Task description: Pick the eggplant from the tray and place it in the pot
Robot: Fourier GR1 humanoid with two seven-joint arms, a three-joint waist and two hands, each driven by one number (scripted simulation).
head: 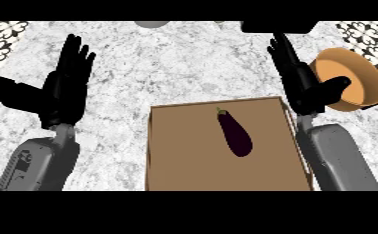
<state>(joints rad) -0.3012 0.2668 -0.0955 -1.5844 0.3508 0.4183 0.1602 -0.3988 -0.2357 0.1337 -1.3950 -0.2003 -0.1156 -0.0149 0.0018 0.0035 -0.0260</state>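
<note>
While the eggplant [235, 134] lies untouched near the middle of the brown tray [177, 168], stem toward the far edge, both hands are empty with fingers straight. The right hand [301, 80] stands between tray and orange pot [353, 73] — its thumb reaching over the pot's opening. A careless swing from there could knock the pot along the counter [184, 63]. The eggplant looks smooth and rounded, so it may roll from closing fingers. The left hand [65, 85] rests open at the left.
</note>
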